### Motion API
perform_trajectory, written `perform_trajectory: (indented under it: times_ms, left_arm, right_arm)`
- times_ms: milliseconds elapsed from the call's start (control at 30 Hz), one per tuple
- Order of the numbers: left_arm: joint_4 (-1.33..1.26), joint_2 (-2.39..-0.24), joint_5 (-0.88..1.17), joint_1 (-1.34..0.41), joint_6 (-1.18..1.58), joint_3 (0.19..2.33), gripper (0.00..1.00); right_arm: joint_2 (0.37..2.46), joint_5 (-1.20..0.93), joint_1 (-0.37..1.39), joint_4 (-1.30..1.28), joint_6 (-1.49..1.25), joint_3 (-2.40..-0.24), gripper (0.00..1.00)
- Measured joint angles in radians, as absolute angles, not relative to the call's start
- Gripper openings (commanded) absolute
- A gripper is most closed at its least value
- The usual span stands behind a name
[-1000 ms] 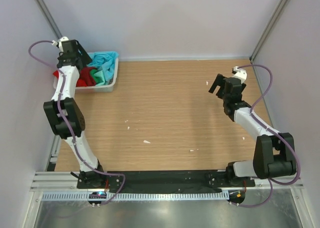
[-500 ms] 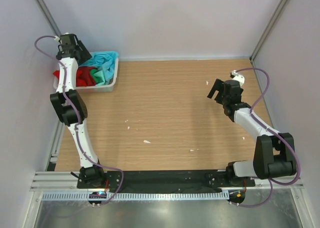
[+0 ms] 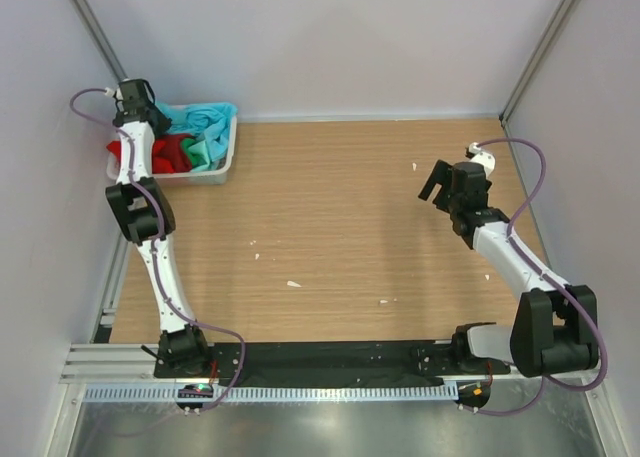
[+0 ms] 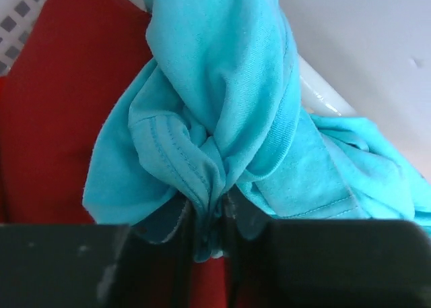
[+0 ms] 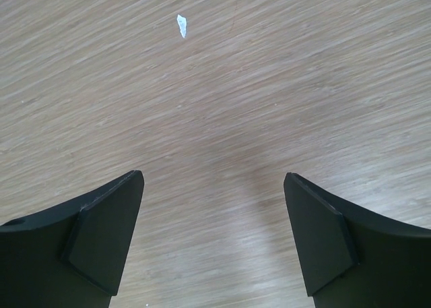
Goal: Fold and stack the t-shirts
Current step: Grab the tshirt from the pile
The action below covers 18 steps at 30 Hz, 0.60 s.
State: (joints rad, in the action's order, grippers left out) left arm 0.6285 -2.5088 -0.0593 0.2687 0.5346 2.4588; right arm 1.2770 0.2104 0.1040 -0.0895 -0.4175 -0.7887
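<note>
The t-shirts lie bunched in a white mesh basket at the table's back left: a turquoise one on top, a red one and a mint green one. In the left wrist view my left gripper is shut on a gathered fold of the turquoise t-shirt, with the red t-shirt beneath it. My right gripper hovers over bare wood at the right, open and holding nothing.
The basket's white rim runs beside the turquoise cloth, close to the back wall. Small white scraps dot the wooden table; one scrap lies ahead of the right gripper. Grey walls close the left, right and back.
My left gripper has moved back over the basket's left end and closed on the turquoise t-shirt. The right gripper has shifted only slightly.
</note>
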Motion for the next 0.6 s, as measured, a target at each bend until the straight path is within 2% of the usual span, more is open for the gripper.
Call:
perform_trajectory:
  times_ms: [33,100,400,600]
  left_arm:
    - [0.624,-2.511,-0.054,0.271,0.545,2.46,0.06]
    - [0.616,-2.511,-0.046,0.275,0.564,2.466,0.01]
    - [0.548,-2.41,0.026,0.248,0.665,2.43,0.0]
    - [0.525,-2.19,0.054,0.141,0.726,2.444,0.0]
  right_arm:
    - [1.261,0.211,0.104,-0.099,-0.417,-0.789,0.9]
    - [1.242,0.21,0.104,-0.111,-0.416,-0.792,0.89]
    - [1.237,0.162,0.104,-0.16,-0.421,-0.823,0.86]
    - [1.262,0.128,0.113,-0.262,-0.443,-0.929,0.84]
